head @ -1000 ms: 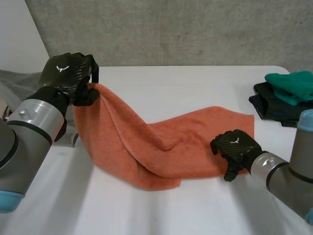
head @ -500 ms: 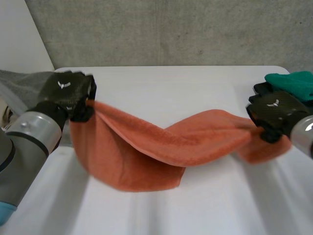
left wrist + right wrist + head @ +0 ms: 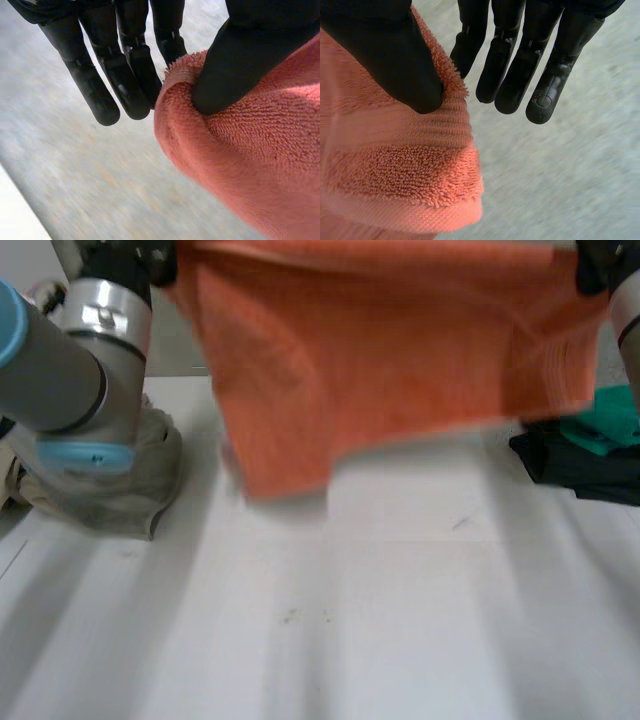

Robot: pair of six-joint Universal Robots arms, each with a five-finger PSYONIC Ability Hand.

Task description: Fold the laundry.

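soft, even light across the white table (image 3: 420, 640), no glare anywhere. the towel (image 3: 380, 350) hangs brightly lit and drops a faint grey shadow just under its lower edge. up close, dull highlights sit on the left hand (image 3: 250, 45) and its black fingers (image 3: 127, 75), the thumb shading the terry beneath it.

The orange terry towel (image 3: 380, 350) is cut off at the head view's top; its lower edge is blurred

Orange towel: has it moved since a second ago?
Yes: the orange towel has risen off the white table and hangs spread above it.
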